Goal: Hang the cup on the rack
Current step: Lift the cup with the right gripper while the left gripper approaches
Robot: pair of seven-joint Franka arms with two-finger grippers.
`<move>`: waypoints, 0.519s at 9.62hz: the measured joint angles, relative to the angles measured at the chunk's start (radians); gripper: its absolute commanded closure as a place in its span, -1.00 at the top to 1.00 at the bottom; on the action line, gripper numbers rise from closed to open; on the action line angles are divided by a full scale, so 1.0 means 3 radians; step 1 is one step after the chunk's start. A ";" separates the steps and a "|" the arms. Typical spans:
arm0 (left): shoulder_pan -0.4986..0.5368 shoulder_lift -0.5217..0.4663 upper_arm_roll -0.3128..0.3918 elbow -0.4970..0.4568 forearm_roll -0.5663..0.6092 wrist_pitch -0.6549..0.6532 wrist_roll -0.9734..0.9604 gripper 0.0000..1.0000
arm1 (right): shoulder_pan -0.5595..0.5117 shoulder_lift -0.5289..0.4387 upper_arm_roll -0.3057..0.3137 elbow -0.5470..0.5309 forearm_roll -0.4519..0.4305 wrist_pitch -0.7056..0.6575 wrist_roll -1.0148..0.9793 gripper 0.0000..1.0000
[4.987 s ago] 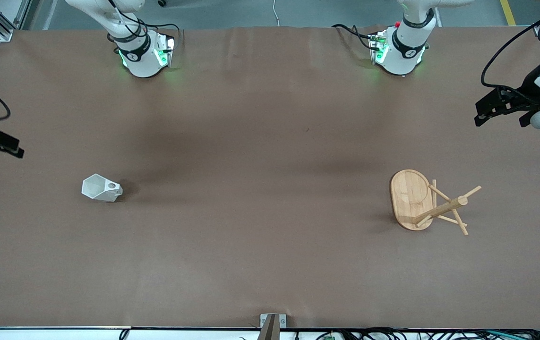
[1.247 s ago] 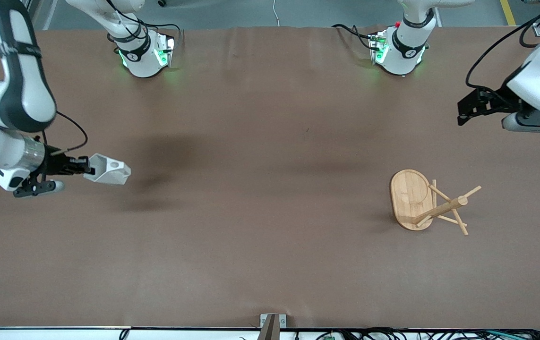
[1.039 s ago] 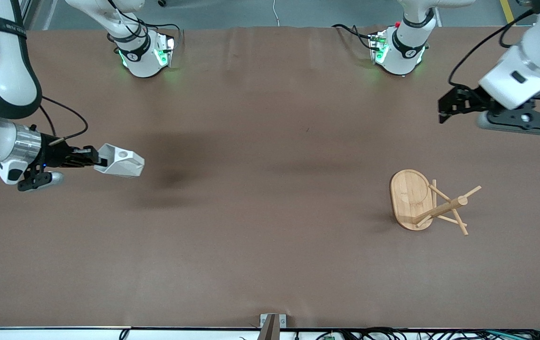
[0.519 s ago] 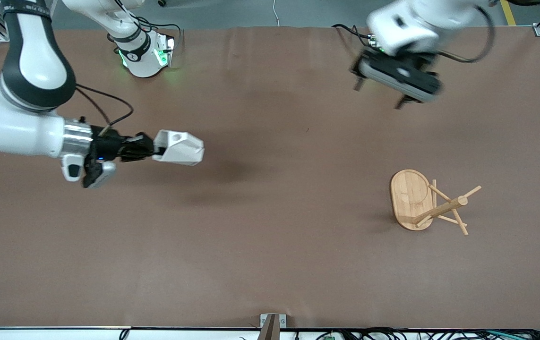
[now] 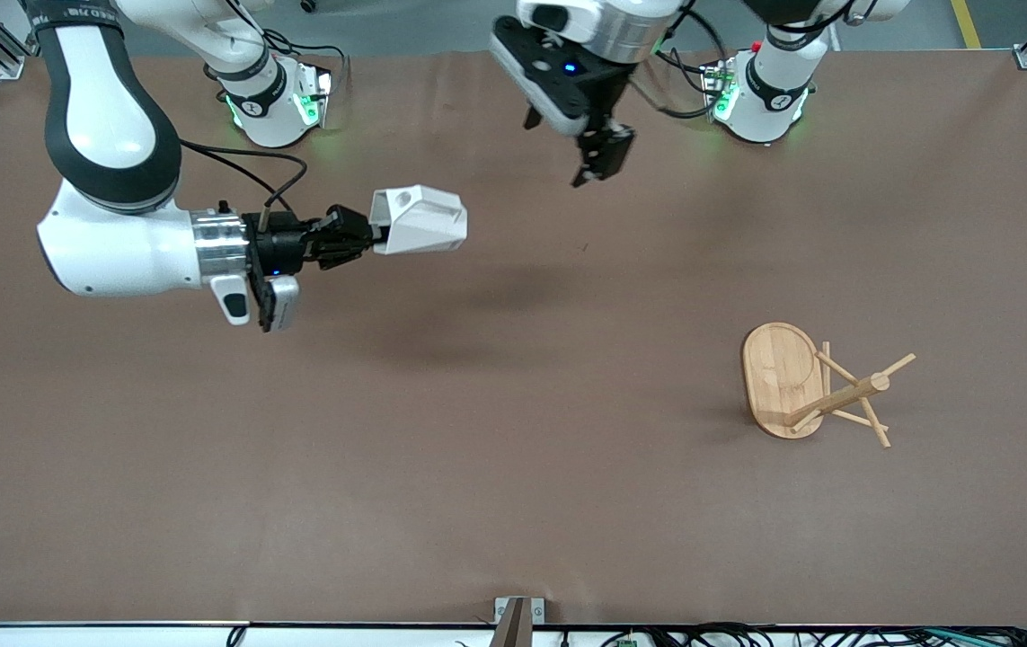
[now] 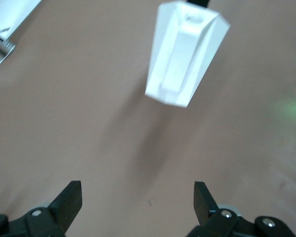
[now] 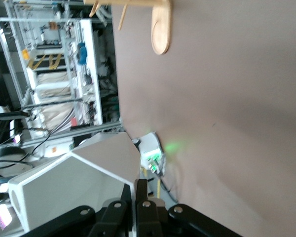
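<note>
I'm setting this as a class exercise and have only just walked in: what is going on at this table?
The right tool holds the white cup by its rim, in the air over the middle of the table. The left tool, open and empty, hangs over the table near the arms' bases, close to the cup. The bamboo rack stands toward the left arm's end of the table with nothing on its pegs, so the cup is not yet hung.
</note>
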 measured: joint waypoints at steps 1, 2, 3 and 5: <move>-0.0004 0.0012 -0.0057 0.0001 0.0000 0.0047 0.0048 1.00 | 0.0001 0.0033 -0.0004 0.0001 0.0074 -0.0186 -0.0040 -0.98; -0.0007 0.0011 -0.0104 0.0003 0.0000 0.0059 0.0064 1.00 | 0.0000 0.0065 -0.0009 0.0000 0.0126 -0.0359 -0.0087 -0.98; -0.0024 0.0015 -0.0134 -0.0001 0.0000 0.0112 0.0070 1.00 | 0.0001 0.0091 -0.0011 0.0000 0.0168 -0.0489 -0.0102 -0.98; -0.0107 0.0069 -0.0144 -0.0009 0.0000 0.0302 0.0062 1.00 | 0.0006 0.0141 -0.0010 0.0000 0.0321 -0.0670 -0.0116 -0.98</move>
